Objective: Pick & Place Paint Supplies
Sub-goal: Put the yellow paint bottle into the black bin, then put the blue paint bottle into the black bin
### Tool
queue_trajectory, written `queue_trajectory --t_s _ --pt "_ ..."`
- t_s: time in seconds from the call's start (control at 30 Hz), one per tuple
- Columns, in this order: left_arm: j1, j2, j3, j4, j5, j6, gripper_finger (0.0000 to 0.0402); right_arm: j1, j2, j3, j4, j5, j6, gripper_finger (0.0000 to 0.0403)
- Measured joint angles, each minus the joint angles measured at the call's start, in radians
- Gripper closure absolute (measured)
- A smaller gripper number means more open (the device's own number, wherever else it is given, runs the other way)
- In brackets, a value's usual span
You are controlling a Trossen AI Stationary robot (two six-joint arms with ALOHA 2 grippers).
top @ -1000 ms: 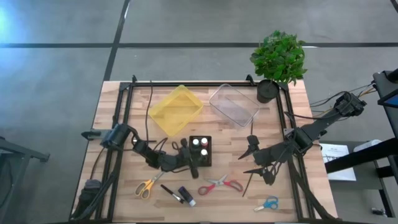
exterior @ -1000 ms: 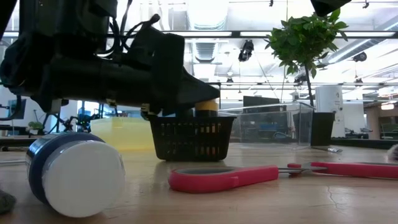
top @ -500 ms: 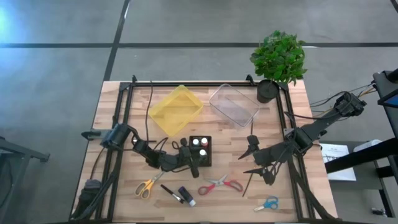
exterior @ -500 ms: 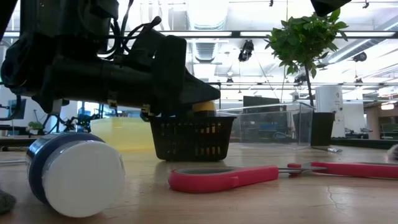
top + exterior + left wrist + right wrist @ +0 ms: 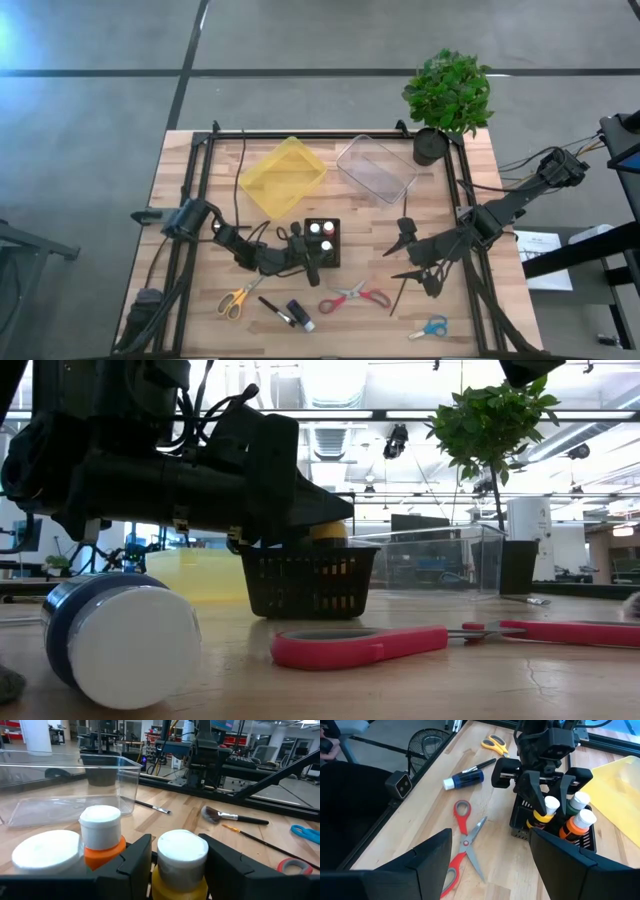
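Note:
My left gripper (image 5: 176, 862) is at the black basket (image 5: 331, 258), part open around a yellow paint bottle with a white cap (image 5: 546, 808). An orange bottle (image 5: 102, 851) and a green bottle (image 5: 576, 803), both white-capped, stand in the basket. A blue bottle (image 5: 300, 314) lies on its side on the table near a dark brush (image 5: 274, 310). Red scissors (image 5: 355, 296), yellow scissors (image 5: 238, 298) and blue scissors (image 5: 430, 326) lie flat. My right gripper (image 5: 408, 255) hovers open to the right of the basket, above thin brushes (image 5: 260, 845) and a wide-bristled one (image 5: 232, 816). My left gripper has the yellow bottle's top loosely between its two fingers (image 5: 131, 866). The fingers slant down from the table's left. The bottle stands upright in the near part of the basket; whether its base rests there is hidden by the basket wall.
A yellow tray (image 5: 283, 176) and a clear bin (image 5: 376, 168) sit at the far side of the table. A potted plant (image 5: 448, 95) stands at the far right corner. Black rails run along the table's left and right edges.

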Motion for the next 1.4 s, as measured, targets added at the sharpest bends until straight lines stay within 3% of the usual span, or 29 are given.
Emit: queue_trajectory --t_s 1.4 --pt "-0.002 -0.014 0.0 0.106 0.034 0.136 0.0233 0.0 0.0 -0.013 0.001 -0.026 0.014 0.014"
